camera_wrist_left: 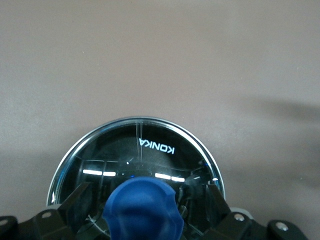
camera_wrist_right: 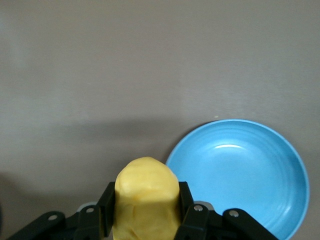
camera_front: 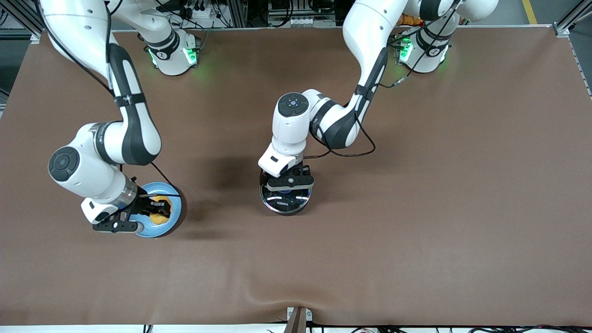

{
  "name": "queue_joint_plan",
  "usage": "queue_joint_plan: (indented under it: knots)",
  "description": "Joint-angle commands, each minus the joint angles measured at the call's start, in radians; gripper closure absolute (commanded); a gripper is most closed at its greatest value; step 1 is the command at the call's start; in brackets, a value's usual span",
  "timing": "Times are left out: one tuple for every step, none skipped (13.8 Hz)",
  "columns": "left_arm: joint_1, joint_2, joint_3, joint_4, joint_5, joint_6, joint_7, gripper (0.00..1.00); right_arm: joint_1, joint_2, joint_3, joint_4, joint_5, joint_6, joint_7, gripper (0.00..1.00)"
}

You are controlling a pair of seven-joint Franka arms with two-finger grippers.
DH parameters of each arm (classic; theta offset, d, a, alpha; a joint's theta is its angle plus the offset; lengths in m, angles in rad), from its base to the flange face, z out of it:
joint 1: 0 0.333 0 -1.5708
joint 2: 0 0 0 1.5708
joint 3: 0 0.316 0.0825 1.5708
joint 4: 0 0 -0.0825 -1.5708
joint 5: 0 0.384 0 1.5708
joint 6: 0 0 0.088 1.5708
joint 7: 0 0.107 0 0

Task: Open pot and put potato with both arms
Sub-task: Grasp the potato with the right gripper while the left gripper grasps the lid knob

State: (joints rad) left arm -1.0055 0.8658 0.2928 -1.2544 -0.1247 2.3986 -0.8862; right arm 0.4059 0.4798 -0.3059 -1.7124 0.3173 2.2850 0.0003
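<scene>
Right gripper [camera_front: 155,209] is clamped on the potato [camera_wrist_right: 146,197], held up over the plate [camera_front: 173,223]; in the right wrist view the plate [camera_wrist_right: 240,175] is bare and sits below the potato, so it's lifted clear. Potato's long axis runs along the fingers [camera_wrist_right: 186,207], its rounded end sticking out past the fingertips. Plate sits at the right arm's end of the counter [camera_front: 416,208], well apart from the pot. Pot [camera_front: 285,199] is mid-counter, glass lid [camera_wrist_left: 137,155] on it, lid lettering facing the front camera. Pot handle is hidden under the left arm, so can't tell which way it points. Left gripper [camera_front: 290,181] is right above the lid, jaws spread wide, one finger [camera_wrist_left: 75,200] on each side of the blue knob [camera_wrist_left: 142,207], no contact visible.
</scene>
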Motion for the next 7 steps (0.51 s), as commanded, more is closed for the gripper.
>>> queue_joint_plan:
  knots:
    - [-0.016,0.025,0.020,0.026,-0.021,0.005,0.003,0.00,0.030,-0.046,0.002,-0.012,0.042,-0.025,0.050,1.00]
    - [-0.016,0.025,0.019,0.020,-0.021,0.005,0.009,0.00,0.048,-0.053,0.001,-0.012,0.058,-0.029,0.072,1.00]
    - [-0.016,0.025,0.019,0.013,-0.018,0.007,0.010,0.00,0.060,-0.058,0.001,-0.012,0.062,-0.029,0.095,1.00]
    - [-0.016,0.025,0.019,0.012,-0.013,0.005,0.021,0.00,0.071,-0.062,0.001,-0.010,0.063,-0.029,0.105,1.00]
    - [-0.016,0.024,0.017,0.012,-0.012,0.005,0.045,0.00,0.085,-0.066,0.001,-0.009,0.063,-0.029,0.119,1.00]
    - [-0.016,0.024,0.017,0.012,-0.016,0.007,0.068,0.17,0.096,-0.066,0.001,-0.004,0.063,-0.029,0.147,1.00]
    - [-0.016,0.024,0.017,0.012,-0.016,0.005,0.075,0.42,0.106,-0.067,0.001,0.002,0.063,-0.029,0.168,1.00]
